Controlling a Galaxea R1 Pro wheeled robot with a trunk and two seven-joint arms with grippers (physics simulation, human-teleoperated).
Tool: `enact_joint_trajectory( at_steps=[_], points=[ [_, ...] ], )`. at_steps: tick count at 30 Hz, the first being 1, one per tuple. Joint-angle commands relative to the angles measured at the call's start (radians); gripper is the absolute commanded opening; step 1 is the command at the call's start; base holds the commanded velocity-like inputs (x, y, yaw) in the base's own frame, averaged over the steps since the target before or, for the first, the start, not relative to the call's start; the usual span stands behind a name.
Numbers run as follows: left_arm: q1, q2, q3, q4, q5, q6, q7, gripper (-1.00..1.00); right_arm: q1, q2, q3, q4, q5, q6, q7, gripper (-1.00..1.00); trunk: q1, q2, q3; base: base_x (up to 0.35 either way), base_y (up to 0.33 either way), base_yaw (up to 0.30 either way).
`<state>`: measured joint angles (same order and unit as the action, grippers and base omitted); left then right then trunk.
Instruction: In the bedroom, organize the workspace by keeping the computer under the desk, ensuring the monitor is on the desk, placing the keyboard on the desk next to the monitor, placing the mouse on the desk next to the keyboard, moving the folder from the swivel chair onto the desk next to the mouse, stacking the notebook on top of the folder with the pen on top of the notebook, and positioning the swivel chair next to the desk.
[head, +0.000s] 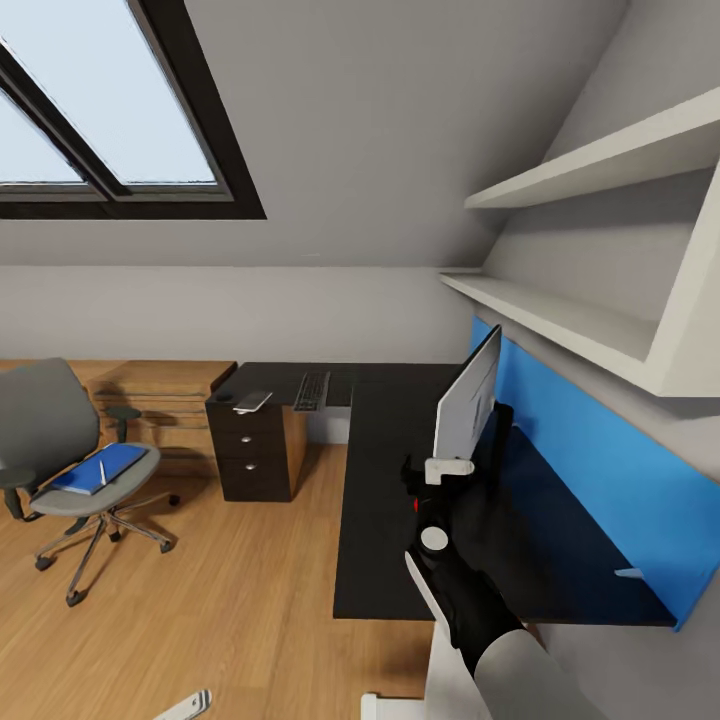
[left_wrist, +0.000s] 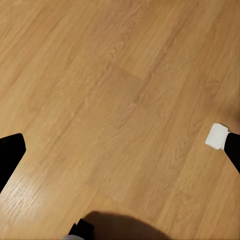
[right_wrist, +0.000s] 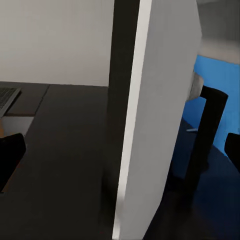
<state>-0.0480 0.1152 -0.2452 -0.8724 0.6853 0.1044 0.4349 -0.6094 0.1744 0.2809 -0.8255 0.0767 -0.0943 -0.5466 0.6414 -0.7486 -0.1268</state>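
Right hand (head: 447, 468) is open around the monitor's edge over the bench (head: 385, 480); left hand (left_wrist: 120, 165) is hanging open above the floor (left_wrist: 110, 100).

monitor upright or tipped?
Upright: the monitor stands on edge on the desk, its stand behind it; the right gripper is at its lower edge.

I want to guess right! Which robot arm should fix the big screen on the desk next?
Probably the right. Its right gripper sits at the monitor on the desk, with the screen's edge close between its jaws. The left gripper hangs over bare wooden floor.
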Motion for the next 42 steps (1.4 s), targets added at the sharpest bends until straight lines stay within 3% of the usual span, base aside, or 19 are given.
enact_joint_trajectory(
  at_steps=[1,18,25,33,38,42],
  points=[
    [-0.001,0.001,-0.005,-0.002,0.005,0.003,0.008,1.0,-0.001,0.0,0.001,0.001,0.006,0.001,-0.009,1.0,0.0,-0.001,-0.002,0.006,0.001,0.0],
    [0.0,0.001,-0.006,-0.002,0.005,0.002,0.008,1.0,-0.001,0.0,-0.009,0.002,0.005,0.004,-0.024,1.0,0.0,-0.001,-0.002,0.131,0.0,0.0],
    [-0.001,0.001,-0.006,-0.002,0.005,0.002,0.008,1.0,-0.001,-0.026,-0.013,0.002,0.002,0.005,-0.025,1.0,0.0,-0.001,-0.002,0.043,0.0,0.0],
    [-0.001,0.001,-0.006,-0.002,0.005,0.002,0.008,1.0,-0.001,-0.03,-0.049,0.002,0.002,0.006,-0.026,1.0,0.0,-0.001,-0.002,0.003,0.0,0.0],
    [0.0,0.001,-0.006,-0.002,0.005,0.002,0.008,1.0,-0.001,-0.032,-0.1,0.001,0.002,0.007,-0.026,1.0,0.0,-0.001,-0.002,0.0,0.0,0.0],
    [0.0,0.001,-0.006,-0.002,0.005,0.001,0.008,1.0,-0.001,-0.032,-0.107,0.001,0.002,0.007,-0.026,1.0,0.0,-0.001,-0.002,0.0,0.0,0.0]
  ],
)
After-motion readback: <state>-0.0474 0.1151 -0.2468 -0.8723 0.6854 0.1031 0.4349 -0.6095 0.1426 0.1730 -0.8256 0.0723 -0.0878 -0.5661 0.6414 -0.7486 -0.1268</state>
